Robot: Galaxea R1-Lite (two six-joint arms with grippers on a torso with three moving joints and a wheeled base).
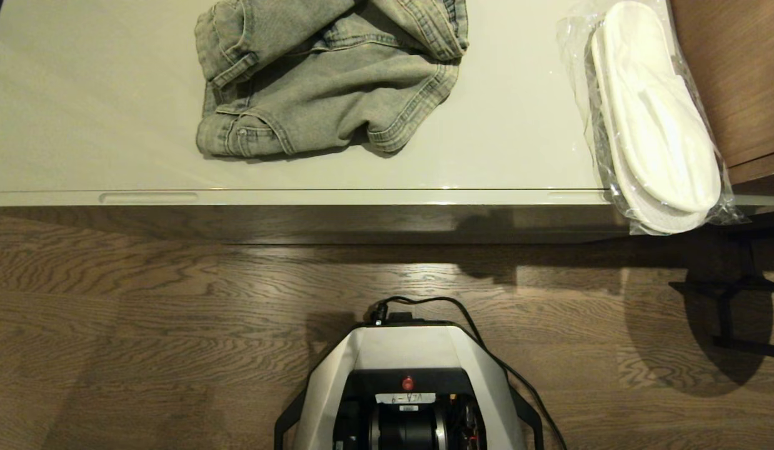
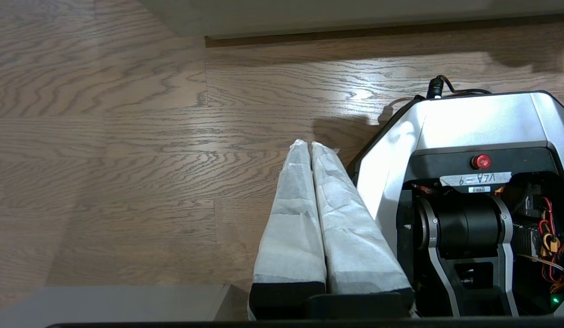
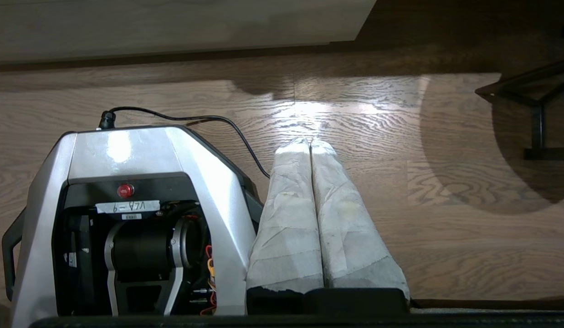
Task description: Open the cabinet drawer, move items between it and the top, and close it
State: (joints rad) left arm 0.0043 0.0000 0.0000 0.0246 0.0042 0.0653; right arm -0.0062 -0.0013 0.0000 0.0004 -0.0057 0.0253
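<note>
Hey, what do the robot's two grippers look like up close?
Both look alike. The left gripper and right gripper each have two long tapered fingers wrapped in wrinkled white fabric-like tape, on black mounts. The right one's wrap shows faint yellowish stains. No cables or markings show on either.

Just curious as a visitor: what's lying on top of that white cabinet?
On the cabinet top lie crumpled denim jeans and a bagged pair of white slippers, overhanging the front edge. Anything under the jeans is covered.

Warm, sharp light glares off the wooden floor, casting soft-edged shadows.
</note>
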